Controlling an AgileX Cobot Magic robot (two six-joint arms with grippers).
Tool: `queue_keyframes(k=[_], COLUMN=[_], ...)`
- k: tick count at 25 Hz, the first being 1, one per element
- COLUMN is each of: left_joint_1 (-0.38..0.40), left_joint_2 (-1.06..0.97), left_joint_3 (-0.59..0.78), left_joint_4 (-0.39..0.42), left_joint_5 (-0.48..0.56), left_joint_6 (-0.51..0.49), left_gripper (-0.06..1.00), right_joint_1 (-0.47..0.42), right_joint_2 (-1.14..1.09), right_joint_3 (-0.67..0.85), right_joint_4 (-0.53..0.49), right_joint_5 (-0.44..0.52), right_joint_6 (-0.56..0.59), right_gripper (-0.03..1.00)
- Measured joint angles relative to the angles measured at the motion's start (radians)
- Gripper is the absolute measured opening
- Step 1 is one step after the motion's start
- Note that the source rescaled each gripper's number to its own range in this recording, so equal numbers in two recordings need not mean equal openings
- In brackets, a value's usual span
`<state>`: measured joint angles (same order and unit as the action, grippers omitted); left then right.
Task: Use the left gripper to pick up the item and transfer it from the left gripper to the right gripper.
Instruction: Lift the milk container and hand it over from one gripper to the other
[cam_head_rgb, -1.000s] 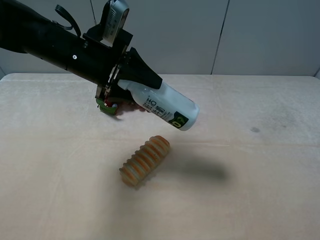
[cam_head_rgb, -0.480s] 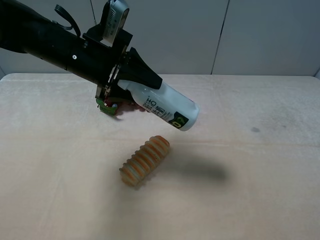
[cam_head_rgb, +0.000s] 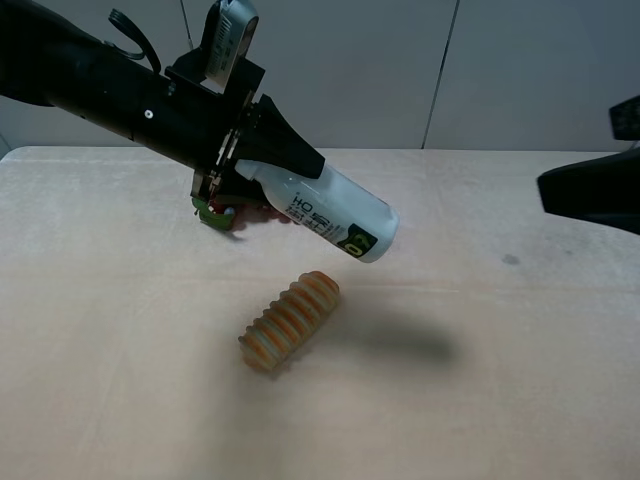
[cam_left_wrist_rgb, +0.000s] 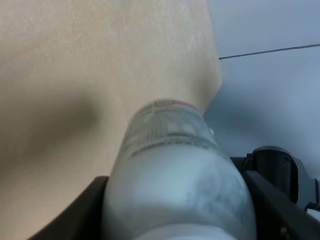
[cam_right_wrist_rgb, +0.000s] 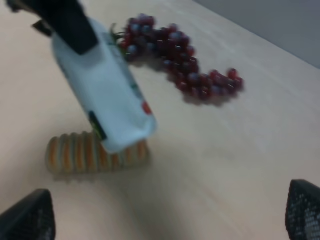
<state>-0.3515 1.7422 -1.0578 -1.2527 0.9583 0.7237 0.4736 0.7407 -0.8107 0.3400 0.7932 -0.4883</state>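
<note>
- The pickup looks done to me. The left hand (cam_head_rgb: 272, 160) is clamped on the cap end of the bottle (cam_head_rgb: 330, 212), which hangs in the air, clear of the table (cam_head_rgb: 520, 400).
- From the high camera, the bottle is tilted with its free base end pointing toward 4 o'clock. It sits up toward 1 o'clock of the orange bread roll (cam_head_rgb: 290, 322) and does not touch it.
- A red grape bunch (cam_right_wrist_rgb: 182, 60) lies on the table beyond the bottle. It plays no part in this.
- The right hand (cam_head_rgb: 588, 192) shows at the 3 o'clock edge of the high view, well apart from the bottle. Its wrist view has one fingertip in each bottom corner, so it is spread wide and holding nothing.
- The handover itself is not yet done. As I judge it, the right hand must close the gap and grip the free base end before the left hand lets go.
</note>
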Motion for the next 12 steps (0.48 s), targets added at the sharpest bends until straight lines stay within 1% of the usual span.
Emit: queue_keyframes(k=[2, 6, 9, 12], left_joint_1=[0.000, 0.000, 0.000, 0.000], left_joint_2=[0.000, 0.000, 0.000, 0.000], left_joint_3=[0.000, 0.000, 0.000, 0.000], left_joint_4=[0.000, 0.000, 0.000, 0.000], left_joint_5=[0.000, 0.008, 0.018, 0.022], left_joint_6=[0.000, 0.000, 0.000, 0.000], left_gripper=[0.00, 0.00, 0.00, 0.00], right_joint_1=[0.047, 0.113, 0.142, 0.150], right_joint_2=[0.053, 0.160, 0.231, 0.298], right_joint_3=[-0.002, -0.012, -0.012, -0.012], right_joint_4=[0.000, 0.002, 0.005, 0.009], right_joint_5=[-0.043, -0.108, -0.151, -0.188], right_joint_6=[-0.033, -0.087, -0.128, -0.149], right_gripper=[1.00, 1.00, 1.00, 1.00])
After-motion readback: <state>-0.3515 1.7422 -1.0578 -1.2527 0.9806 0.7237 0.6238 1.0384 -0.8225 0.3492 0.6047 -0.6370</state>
